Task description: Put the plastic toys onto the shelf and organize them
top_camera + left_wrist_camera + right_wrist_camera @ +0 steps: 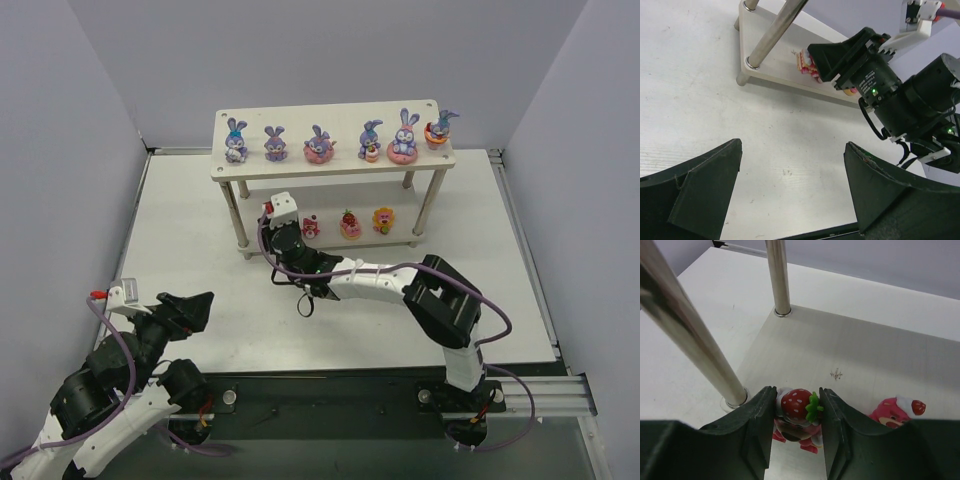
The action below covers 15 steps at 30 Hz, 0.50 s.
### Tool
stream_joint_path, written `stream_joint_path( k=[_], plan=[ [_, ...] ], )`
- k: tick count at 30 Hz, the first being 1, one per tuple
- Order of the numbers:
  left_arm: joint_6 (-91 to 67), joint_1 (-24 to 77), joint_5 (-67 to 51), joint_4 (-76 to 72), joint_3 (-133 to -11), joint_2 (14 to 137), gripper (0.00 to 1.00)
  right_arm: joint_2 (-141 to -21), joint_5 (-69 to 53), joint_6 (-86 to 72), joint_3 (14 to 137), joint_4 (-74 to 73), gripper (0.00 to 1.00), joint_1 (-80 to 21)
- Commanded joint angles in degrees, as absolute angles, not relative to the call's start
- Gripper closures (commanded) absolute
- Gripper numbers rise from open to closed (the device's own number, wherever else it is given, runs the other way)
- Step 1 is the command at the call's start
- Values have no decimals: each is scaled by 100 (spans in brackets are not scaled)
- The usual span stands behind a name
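Observation:
Several purple-blue bunnies (pixel 319 146) stand in a row on the shelf's (pixel 330 168) top board. Three cake-like toys (pixel 350 224) sit on the lower board (pixel 855 350). At that board's left end, my right gripper (pixel 797 410) carries a strawberry-topped toy (pixel 796 405) over the wood; its fingers (pixel 760 415) grip it on both sides. A pink toy (pixel 895 412) stands just to its right. From above, the right gripper (pixel 283 222) hides the strawberry toy. My left gripper (pixel 792 145) hovers wide open and empty over the table, front left of the shelf.
Two metal shelf legs (pixel 690 335) (pixel 778 280) rise left of and beyond the right gripper. The top board overhangs the lower one. The right arm (pixel 440 300) stretches across the table's middle. Grey walls enclose the white table (pixel 180 230).

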<state>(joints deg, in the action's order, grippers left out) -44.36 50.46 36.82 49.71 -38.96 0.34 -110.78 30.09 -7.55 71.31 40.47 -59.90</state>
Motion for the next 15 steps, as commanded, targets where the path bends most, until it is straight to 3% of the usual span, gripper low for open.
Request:
stream_joint_path(
  k=[1,15],
  plan=[
    [-4421,5018,3656,4922,-4043,-88,7,-11407,3120,-703,7795,4193,100,-5907],
    [-4421,5010,3656,4913,-4025,-193,7,-11997,3164,-923,8147,4289,100,-5625]
  ],
)
